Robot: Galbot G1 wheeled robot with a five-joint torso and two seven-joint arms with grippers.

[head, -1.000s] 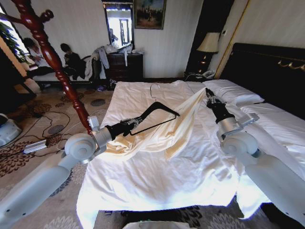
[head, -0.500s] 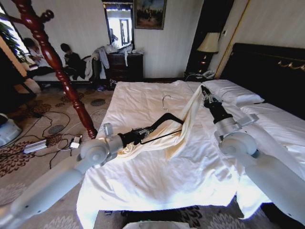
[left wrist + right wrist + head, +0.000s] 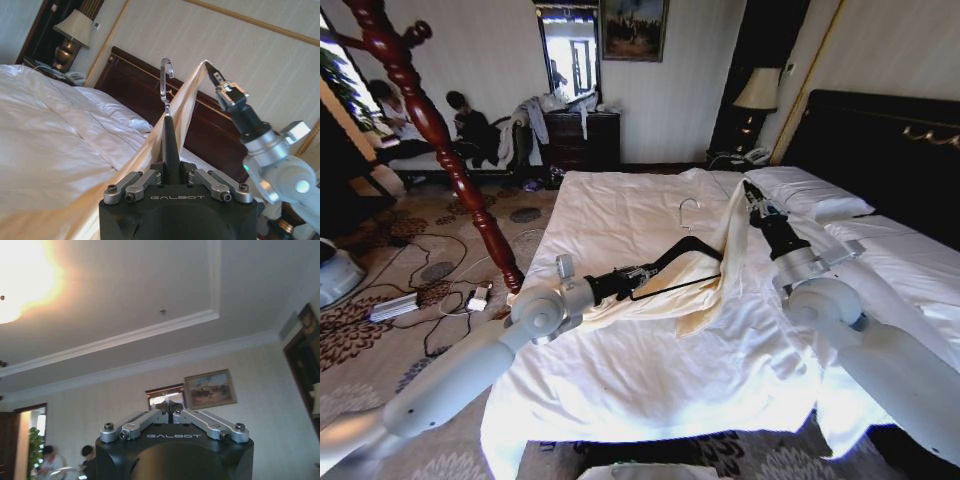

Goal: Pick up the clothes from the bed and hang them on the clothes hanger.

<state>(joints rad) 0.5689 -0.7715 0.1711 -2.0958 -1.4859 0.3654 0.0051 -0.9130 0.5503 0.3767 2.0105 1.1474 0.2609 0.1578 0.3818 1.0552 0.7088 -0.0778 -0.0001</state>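
Note:
The clothes, one cream garment (image 3: 695, 275), hang from my right gripper (image 3: 748, 188), which is shut on a top corner above the bed (image 3: 620, 380). The cloth's lower part trails on the white quilt. My left gripper (image 3: 638, 276) is shut on one end of the black clothes hanger (image 3: 672, 250). The hanger's far end lies inside the cloth, and its wire hook (image 3: 690, 206) points up. The left wrist view looks along the clothes hanger (image 3: 169, 140) to its hook (image 3: 166, 80), with the garment (image 3: 186, 102) beside it and the right gripper (image 3: 212, 70) pinching the cloth's tip.
A dark red carved wooden post (image 3: 440, 130) stands off the bed's left side, with cables (image 3: 420, 290) on the carpet. The black headboard (image 3: 880, 140) and pillows (image 3: 810, 195) are to the right. A dresser (image 3: 582, 140) and a lamp (image 3: 758, 90) stand along the far wall.
My left arm has carried the hanger to the right, toward the right gripper, pushing its far end deeper into the garment. The right gripper has held its place with the cloth.

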